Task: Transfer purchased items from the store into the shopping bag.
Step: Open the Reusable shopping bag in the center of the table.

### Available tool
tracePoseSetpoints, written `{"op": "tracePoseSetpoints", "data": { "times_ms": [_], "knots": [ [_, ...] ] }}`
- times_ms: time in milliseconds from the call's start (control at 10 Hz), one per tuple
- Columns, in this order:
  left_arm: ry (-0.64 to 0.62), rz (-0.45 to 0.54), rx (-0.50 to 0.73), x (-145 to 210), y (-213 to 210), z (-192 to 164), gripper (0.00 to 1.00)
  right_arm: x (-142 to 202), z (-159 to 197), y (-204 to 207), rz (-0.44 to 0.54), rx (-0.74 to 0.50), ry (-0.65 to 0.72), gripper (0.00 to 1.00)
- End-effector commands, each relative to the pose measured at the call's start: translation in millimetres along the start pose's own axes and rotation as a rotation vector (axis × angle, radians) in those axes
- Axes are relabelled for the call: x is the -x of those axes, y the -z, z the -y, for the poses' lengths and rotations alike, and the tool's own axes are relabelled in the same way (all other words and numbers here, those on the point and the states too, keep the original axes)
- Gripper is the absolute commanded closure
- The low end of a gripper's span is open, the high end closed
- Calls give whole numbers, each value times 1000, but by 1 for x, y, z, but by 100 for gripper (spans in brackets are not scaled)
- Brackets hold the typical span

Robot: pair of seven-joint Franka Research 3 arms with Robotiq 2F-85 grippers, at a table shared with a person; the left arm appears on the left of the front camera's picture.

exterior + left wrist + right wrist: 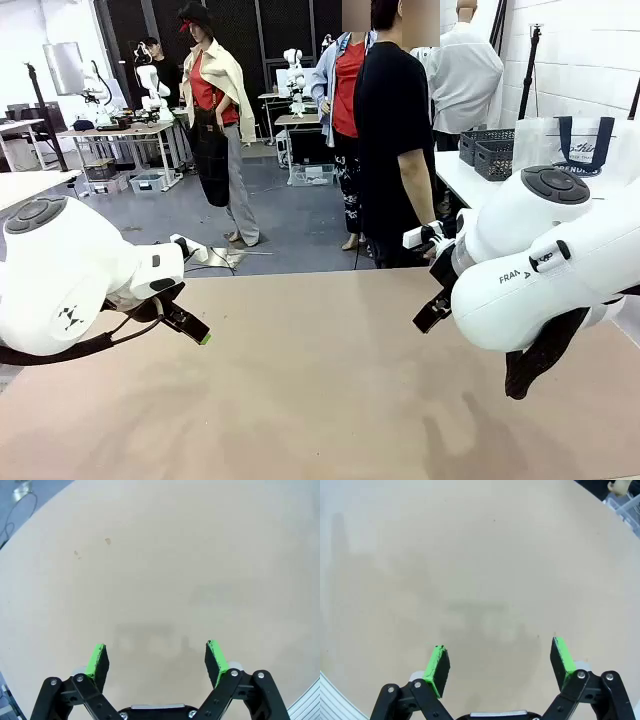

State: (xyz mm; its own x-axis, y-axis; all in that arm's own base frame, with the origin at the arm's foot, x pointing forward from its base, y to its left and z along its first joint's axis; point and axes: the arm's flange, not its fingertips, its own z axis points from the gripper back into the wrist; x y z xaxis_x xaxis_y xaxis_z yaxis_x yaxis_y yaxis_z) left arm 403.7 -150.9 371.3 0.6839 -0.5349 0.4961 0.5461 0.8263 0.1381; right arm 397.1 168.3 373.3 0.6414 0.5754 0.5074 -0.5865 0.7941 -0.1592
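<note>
L pincer, R pincer agape; R arm: "FRAN".

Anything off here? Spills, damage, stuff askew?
No spills or damage. One oddity: the shopping bag and grey baskets sit on a white side table at far right, not on the tan table below the open left gripper and right gripper.

- Table: plain tan, unpatterned.
- Left gripper, right gripper: black, green pads.
- Basket, 2 o'clock: dark grey lattice.
- Shopping bag, 2 o'clock: whitish, navy handles.
</note>
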Motion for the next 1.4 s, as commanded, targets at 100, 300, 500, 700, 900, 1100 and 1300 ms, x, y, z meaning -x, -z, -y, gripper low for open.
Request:
{"op": "tracePoseSetpoints", "data": {
  "times_ms": [100,300,500,700,900,1100,1300],
  "knots": [
    [0,0,0,0,0,0,0,1,-1,-1,1,0,-1,0],
    [0,0,0,0,0,0,0,1,-1,-1,1,0,-1,0],
    [0,0,0,0,0,0,0,1,-1,-1,1,0,-1,0],
    [0,0,0,0,0,0,0,1,-1,-1,1,0,-1,0],
    [0,0,0,0,0,0,0,1,-1,-1,1,0,-1,0],
    [0,0,0,0,0,0,0,1,-1,-1,1,0,-1,0],
    [0,0,0,0,0,0,0,1,-1,-1,1,0,-1,0]
  ]
}}
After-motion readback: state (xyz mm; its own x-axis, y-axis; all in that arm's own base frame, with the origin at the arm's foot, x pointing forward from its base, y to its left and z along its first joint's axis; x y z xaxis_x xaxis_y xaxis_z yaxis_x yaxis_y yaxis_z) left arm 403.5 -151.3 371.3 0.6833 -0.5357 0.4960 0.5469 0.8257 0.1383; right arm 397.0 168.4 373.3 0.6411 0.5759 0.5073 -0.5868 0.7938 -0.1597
